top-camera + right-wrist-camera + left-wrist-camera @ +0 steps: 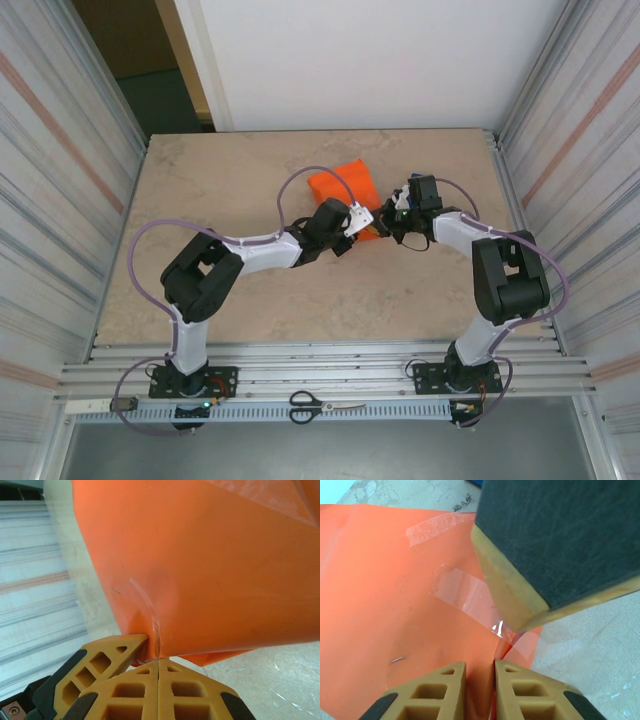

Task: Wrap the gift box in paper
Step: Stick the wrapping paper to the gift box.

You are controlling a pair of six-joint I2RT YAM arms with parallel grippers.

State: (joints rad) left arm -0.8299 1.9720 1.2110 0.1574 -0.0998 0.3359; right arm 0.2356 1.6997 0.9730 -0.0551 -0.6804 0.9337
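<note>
We see the paper (340, 188) folded into a small orange parcel on the worktop (220, 180), a little toward 1 o'clock from its middle; both arms reach in to the parcel's 5 o'clock corner. The left tool (364, 222) sits at that corner, and the right tool (392, 224) is just beside it at its 3 o'clock. In the left wrist view the left tool (480, 667) has its fingers (440, 692) drawn close, with a fold of the paper (385, 595) running down into the narrow gap, so we read it as clamped on the paper; a strip of clear tape (465, 597) lies across the sheet at 12 o'clock of the tips. In the right wrist view the right tool (158, 661) has its fingers pressed together, tips touching the paper's (210, 565) lower edge where a clear tape strip (149, 607) curls down; whether they pinch it we cannot tell. Scissors (325, 405) lie on the rail at 6 o'clock.
</note>
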